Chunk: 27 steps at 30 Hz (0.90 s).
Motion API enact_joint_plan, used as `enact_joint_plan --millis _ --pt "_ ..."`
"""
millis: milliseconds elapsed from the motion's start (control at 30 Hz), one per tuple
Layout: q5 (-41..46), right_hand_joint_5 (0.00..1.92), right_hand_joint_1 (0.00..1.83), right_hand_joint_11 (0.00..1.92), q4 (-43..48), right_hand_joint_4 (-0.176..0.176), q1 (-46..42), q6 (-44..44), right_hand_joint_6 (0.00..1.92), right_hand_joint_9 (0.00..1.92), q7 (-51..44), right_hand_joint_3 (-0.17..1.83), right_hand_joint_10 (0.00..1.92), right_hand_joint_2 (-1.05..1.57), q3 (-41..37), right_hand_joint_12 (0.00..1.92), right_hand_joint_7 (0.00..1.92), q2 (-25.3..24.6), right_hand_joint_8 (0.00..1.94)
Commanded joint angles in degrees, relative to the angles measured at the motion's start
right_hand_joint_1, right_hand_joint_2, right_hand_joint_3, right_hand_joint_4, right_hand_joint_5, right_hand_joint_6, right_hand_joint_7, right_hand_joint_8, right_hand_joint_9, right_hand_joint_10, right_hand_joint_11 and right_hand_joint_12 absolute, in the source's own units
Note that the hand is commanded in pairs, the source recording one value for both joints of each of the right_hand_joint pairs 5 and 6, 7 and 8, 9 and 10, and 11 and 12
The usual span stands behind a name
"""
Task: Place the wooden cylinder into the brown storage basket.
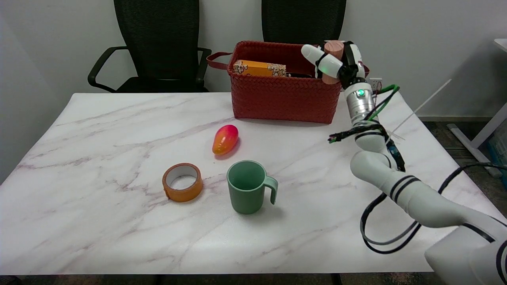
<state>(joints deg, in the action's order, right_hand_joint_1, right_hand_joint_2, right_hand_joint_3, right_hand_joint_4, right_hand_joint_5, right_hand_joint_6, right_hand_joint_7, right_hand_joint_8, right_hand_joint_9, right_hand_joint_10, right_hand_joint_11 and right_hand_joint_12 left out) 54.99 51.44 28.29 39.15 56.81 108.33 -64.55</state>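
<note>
My right hand [336, 63] grips the wooden cylinder [333, 50], a short pale-brown peg held upright in the air. Hand and cylinder hang over the right end of the brown woven storage basket [283, 99], level with its rim. The basket stands at the back of the marble table [99, 221], and an orange printed box [259, 68] lies inside it. White fingers wrap across the cylinder's front, hiding its middle; its top and bottom ends show.
A red-orange mango-shaped fruit [225, 139], an orange tape roll [182, 182] and a green mug [248, 187] sit in the table's middle. Two black chairs [158, 43] stand behind the table. The basket's strap handles [217, 60] stick out at each end.
</note>
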Motion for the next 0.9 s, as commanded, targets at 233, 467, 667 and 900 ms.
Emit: enact_joint_plan --millis 233,467,667,900 --pt "-12.8 1.54 0.93 1.92 -25.2 0.000 22.2 -0.4 1.54 1.67 -0.1 -0.17 1.67 0.80 4.5 1.92 1.81 -6.0 1.81" --pt "-12.2 1.56 0.90 1.92 -32.6 0.000 27.5 -3.3 1.56 1.65 -0.6 -0.17 1.65 0.80 5.5 1.92 1.80 -9.5 1.80" --pt "-11.9 1.56 0.87 1.92 -38.5 0.000 31.1 -4.5 1.56 1.63 -10.2 -0.17 1.63 0.80 4.9 1.92 1.79 -12.1 1.79" --pt "-6.6 1.59 0.82 1.92 -39.6 0.000 31.9 -5.8 1.59 1.63 -21.0 -0.17 1.63 0.91 4.9 1.92 1.80 -12.8 1.80"
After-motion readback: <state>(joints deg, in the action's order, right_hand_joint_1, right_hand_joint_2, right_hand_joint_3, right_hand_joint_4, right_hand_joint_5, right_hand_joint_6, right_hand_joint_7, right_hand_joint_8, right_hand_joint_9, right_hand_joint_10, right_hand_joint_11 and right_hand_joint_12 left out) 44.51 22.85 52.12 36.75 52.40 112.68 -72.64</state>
